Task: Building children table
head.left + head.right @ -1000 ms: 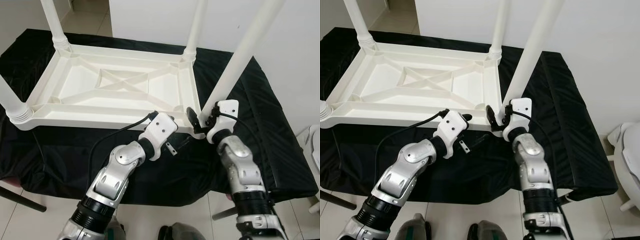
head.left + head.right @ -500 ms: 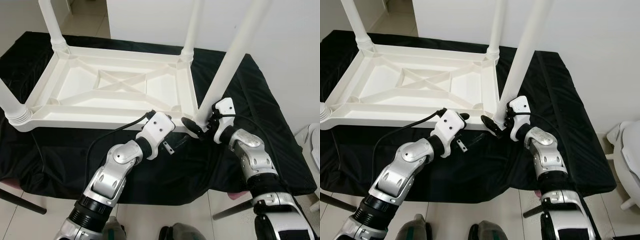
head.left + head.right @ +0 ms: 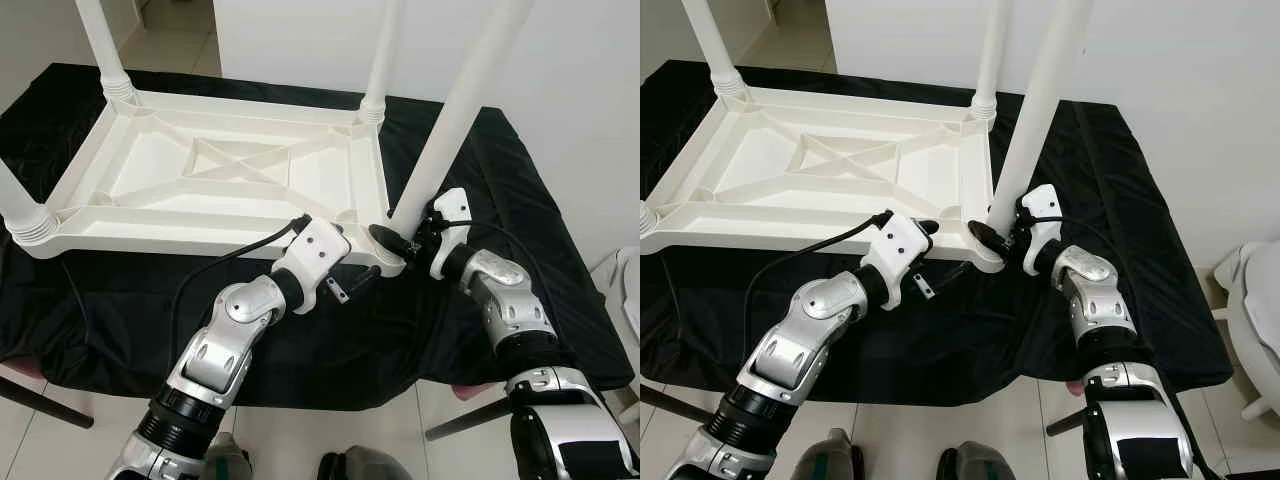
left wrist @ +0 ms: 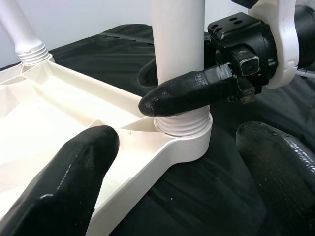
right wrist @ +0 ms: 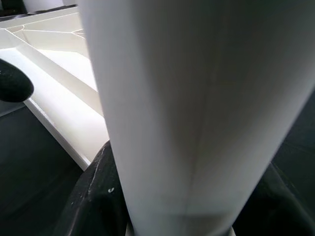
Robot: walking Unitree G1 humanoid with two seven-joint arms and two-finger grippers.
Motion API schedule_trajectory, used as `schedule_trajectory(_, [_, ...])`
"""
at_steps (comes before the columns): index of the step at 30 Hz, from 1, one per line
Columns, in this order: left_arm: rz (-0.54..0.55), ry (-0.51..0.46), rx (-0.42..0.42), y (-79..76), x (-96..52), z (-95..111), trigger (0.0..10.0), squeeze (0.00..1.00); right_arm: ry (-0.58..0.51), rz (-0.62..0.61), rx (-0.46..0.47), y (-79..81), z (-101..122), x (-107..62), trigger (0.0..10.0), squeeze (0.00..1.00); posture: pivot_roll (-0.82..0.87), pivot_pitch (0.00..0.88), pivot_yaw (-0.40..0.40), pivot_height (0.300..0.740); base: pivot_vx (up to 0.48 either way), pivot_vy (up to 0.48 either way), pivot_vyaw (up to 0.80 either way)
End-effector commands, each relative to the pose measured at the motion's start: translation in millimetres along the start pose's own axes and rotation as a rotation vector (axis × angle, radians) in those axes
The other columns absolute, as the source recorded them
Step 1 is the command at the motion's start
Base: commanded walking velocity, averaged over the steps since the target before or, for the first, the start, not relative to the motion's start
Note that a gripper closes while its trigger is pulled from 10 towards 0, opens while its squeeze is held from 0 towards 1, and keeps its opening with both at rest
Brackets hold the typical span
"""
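Right gripper [image 4: 184, 88]: black fingers clamped round the base of the white plastic table leg [image 3: 455, 110], just above its ribbed collar.
Left gripper [image 4: 172, 187]: fingers spread wide, gripping nothing, hovering at the near right corner socket.
Arms: both bent inward, meeting at that corner.
Table: upturned white plastic children's table [image 3: 215, 185] on a black cloth [image 3: 520, 210].
Cut off: leg tops.

i see a white table leg [image 5: 197, 98] close up, black fingers [image 5: 93, 196] on both sides, the white tabletop underside [image 5: 59, 64] behind.
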State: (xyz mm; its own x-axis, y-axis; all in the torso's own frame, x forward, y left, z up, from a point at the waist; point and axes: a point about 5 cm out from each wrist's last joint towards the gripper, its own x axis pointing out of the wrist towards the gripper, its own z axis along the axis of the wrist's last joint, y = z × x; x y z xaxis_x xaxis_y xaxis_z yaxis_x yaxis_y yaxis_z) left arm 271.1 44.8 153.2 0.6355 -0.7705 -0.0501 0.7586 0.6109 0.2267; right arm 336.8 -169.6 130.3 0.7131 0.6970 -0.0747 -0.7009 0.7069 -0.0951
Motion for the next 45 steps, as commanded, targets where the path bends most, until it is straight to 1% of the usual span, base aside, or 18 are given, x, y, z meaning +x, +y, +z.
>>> schedule_trajectory(1, [0.009, 0.003, -0.001, 0.0, 2.2, 1, 10.0, 0.00, 0.041, 0.037, 0.004, 3.4, -9, -1.6, 0.0, 0.00, 0.01, 0.000, -0.051, 0.740, 0.000, 0.000, 0.00])
schedule_trajectory(2, [0.008, 0.003, -0.001, -0.5, 2.3, 1, 10.0, 0.00, 0.047, 0.019, 0.005, 2.1, -11, -3.2, 10.0, 0.00, 0.00, 0.000, -0.052, 0.740, 0.000, 0.000, 0.00])
schedule_trajectory(7, [0.006, 0.002, -0.004, -1.0, 2.3, 1, 10.0, 0.00, 0.063, -0.031, 0.004, 0.2, -14, -4.6, 10.0, 0.00, 0.00, 0.000, -0.052, 0.740, 0.000, 0.000, 0.00])
schedule_trajectory(8, [0.007, 0.001, -0.005, -1.5, 2.5, 1, 10.0, 0.00, 0.069, -0.065, 0.002, 0.0, -15, -4.4, 10.0, 0.00, 0.00, 0.000, -0.059, 0.740, 0.000, 0.000, 0.00])
schedule_trajectory(9, [0.011, -0.002, -0.008, -1.9, 2.8, 1, 10.0, 0.00, 0.090, -0.164, 0.007, -1.7, -18, -3.5, 10.0, 0.00, 0.00, 0.000, -0.069, 0.740, 0.000, 0.000, 0.00])
schedule_trajectory(11, [0.016, -0.005, -0.011, -2.3, 3.3, 1, 10.0, 0.00, 0.113, -0.275, 0.012, -4.2, -22, -3.0, 10.0, 0.00, 0.00, 0.000, -0.071, 0.740, 0.000, 0.000, 0.00])
schedule_trajectory(17, [0.021, -0.006, -0.016, -2.6, 3.7, 1, 10.0, 0.00, 0.077, -0.375, 0.045, 1.7, -19, 0.4, 10.0, 0.00, 0.00, 0.000, -0.075, 0.740, 0.000, 0.000, 0.00])
schedule_trajectory(19, [0.021, -0.009, -0.017, -3.3, 4.2, 1, 10.0, 0.00, 0.045, -0.572, 0.098, 3.5, -15, 0.1, 10.0, 0.00, -0.01, 0.000, -0.081, 0.740, 0.000, 0.000, 0.00])
schedule_trajectory(20, [0.021, -0.009, -0.017, -3.3, 4.2, 1, 10.0, 0.00, 0.045, -0.572, 0.098, 3.5, -15, 0.1, 10.0, 0.00, -0.01, 0.000, -0.081, 0.740, 0.000, 0.000, 0.00])
schedule_trajectory(22, [0.021, -0.011, -0.019, -3.5, 4.9, 1, 10.0, 0.00, 0.041, -0.737, 0.102, 7.4, -13, -2.7, 10.0, 0.00, -0.01, 0.000, -0.081, 0.740, 0.000, 0.000, 0.00])
schedule_trajectory(24, [0.020, -0.012, -0.019, -3.5, 5.6, 1, 10.0, 0.00, 0.051, -0.844, 0.095, 14.6, -13, -4.1, 10.0, 0.00, -0.01, 0.000, -0.082, 0.740, 0.000, 0.000, 0.00])
schedule_trajectory(28, [0.019, -0.013, -0.018, -3.6, 6.2, 1, 10.0, 0.00, 0.075, -0.913, 0.137, 26.7, -16, -2.7, 10.0, 0.00, -0.01, 0.000, -0.083, 0.740, 0.000, 0.000, 0.00])
schedule_trajectory(29, [0.018, -0.014, -0.018, -3.8, 6.4, 1, 10.0, 0.00, 0.078, -0.860, 0.149, 41.0, -14, 6.4, 10.0, 0.00, -0.01, 0.000, -0.084, 0.740, 0.000, 0.000, 0.00])
schedule_trajectory(37, [0.011, -0.012, -0.016, -4.7, 6.3, 1, 10.0, 0.00, 0.069, -0.868, 0.156, 40.1, -9, 3.9, 10.0, 0.00, -0.01, 0.000, -0.083, 0.740, 0.000, 0.000, 0.00])
schedule_trajectory(38, [0.013, -0.012, -0.017, -4.0, 5.8, 1, 10.0, 0.00, 0.069, -0.868, 0.159, 41.6, -9, 3.5, 10.0, 0.12, -0.01, 0.000, -0.083, 0.740, 0.000, 0.000, 0.00])
schedule_trajectory(39, [0.015, -0.012, -0.017, -3.6, 5.4, 1, 10.0, 0.00, 0.069, -0.868, 0.160, 42.6, -8, 3.2, 10.0, 1.00, -0.01, 0.000, -0.083, 0.740, 0.000, 0.000, 0.00])
schedule_trajectory(44, [0.016, -0.010, -0.017, -3.6, 4.4, 0, 10.0, 0.00, 0.040, -0.852, 0.183, 42.3, -6, 1.6, 10.0, 1.00, -0.01, 0.000, -0.085, 0.740, 0.000, 0.000, 0.00])
schedule_trajectory(45, [0.016, -0.008, -0.017, -4.1, 3.9, -1, 10.0, 0.00, -0.004, -0.828, 0.188, 37.2, -1, 0.0, 10.0, 1.00, -0.01, 0.000, -0.086, 0.740, 0.000, 0.000, 0.00])
